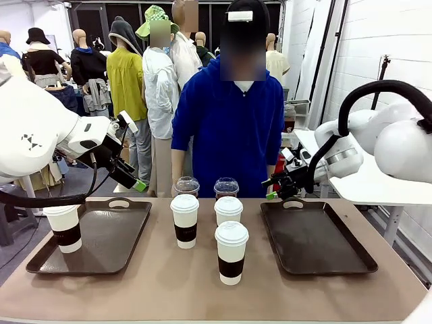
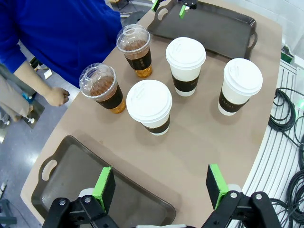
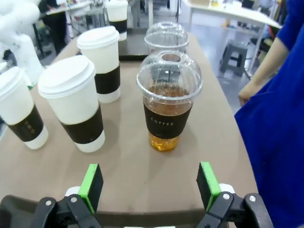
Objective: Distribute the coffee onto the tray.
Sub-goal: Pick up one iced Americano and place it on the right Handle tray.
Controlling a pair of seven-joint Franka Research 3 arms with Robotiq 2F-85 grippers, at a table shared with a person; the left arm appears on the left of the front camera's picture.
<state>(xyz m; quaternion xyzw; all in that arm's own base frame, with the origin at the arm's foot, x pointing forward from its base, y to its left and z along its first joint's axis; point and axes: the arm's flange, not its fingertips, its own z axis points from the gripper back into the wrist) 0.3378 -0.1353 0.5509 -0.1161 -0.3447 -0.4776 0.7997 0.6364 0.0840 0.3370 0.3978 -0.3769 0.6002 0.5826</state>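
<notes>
Three white lidded cups with brown sleeves (image 1: pixel 184 221) (image 1: pixel 228 210) (image 1: pixel 231 252) stand mid-table between the trays. Behind them are two clear dome-lidded cups of brown drink (image 1: pixel 187 186) (image 1: pixel 226 187). A fourth white cup (image 1: pixel 62 227) stands on the left tray (image 1: pixel 101 236), at its left edge. The right tray (image 1: pixel 317 236) is bare. My left gripper (image 1: pixel 135 181) (image 2: pixel 160 183) hangs open above the left tray's far right corner, holding nothing. My right gripper (image 1: pixel 273 192) (image 3: pixel 148 183) is open and low at the right tray's far left corner, facing the nearer clear cup (image 3: pixel 168 107).
A person in a blue top (image 1: pixel 229 115) stands at the far side of the table, one hand (image 2: pixel 57 96) down by the edge. Cables (image 2: pixel 285 118) lie off the table on my side. Bare tabletop (image 1: pixel 148 283) lies in front of the cups.
</notes>
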